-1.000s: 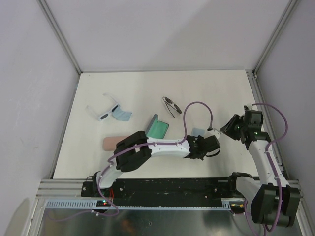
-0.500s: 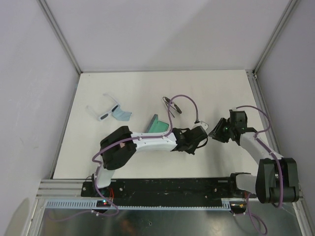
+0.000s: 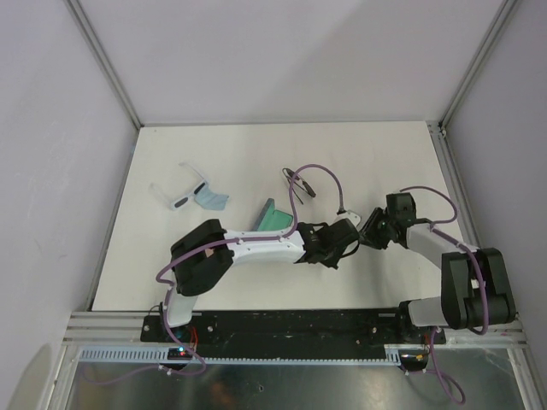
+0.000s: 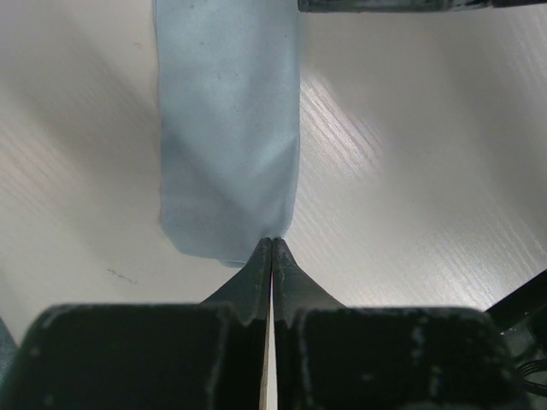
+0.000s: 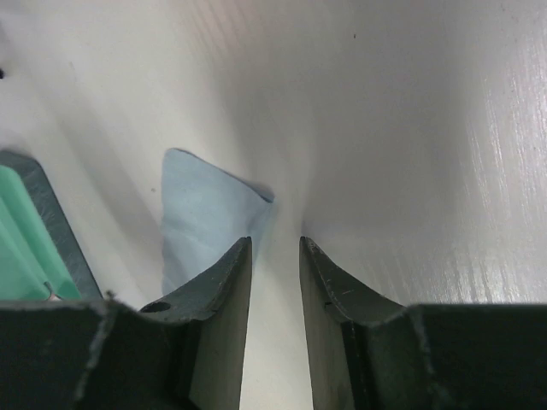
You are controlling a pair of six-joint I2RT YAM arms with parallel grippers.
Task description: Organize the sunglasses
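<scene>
The white-framed sunglasses (image 3: 178, 196) lie at the far left, touching a light blue cloth (image 3: 212, 201). The thin dark sunglasses (image 3: 297, 181) lie at centre back. My left gripper (image 3: 344, 240) reaches across the table and is shut, its tips (image 4: 271, 243) at the near edge of a second folded blue cloth (image 4: 229, 128); whether they pinch it I cannot tell. My right gripper (image 3: 370, 232) faces it from the right, slightly open (image 5: 275, 241) with only table between its fingers. Its left finger (image 5: 218, 278) overlaps that cloth (image 5: 205, 224).
An open case with a green lining (image 3: 275, 219) stands just left of the left gripper and shows at the left edge of the right wrist view (image 5: 26, 235). Purple cables loop over both arms. Metal posts and grey walls border the table (image 3: 385, 162).
The right gripper has swung in leftward and now sits close against the left gripper. The left gripper shifted slightly left and back a second ago, then stayed shut in place.
</scene>
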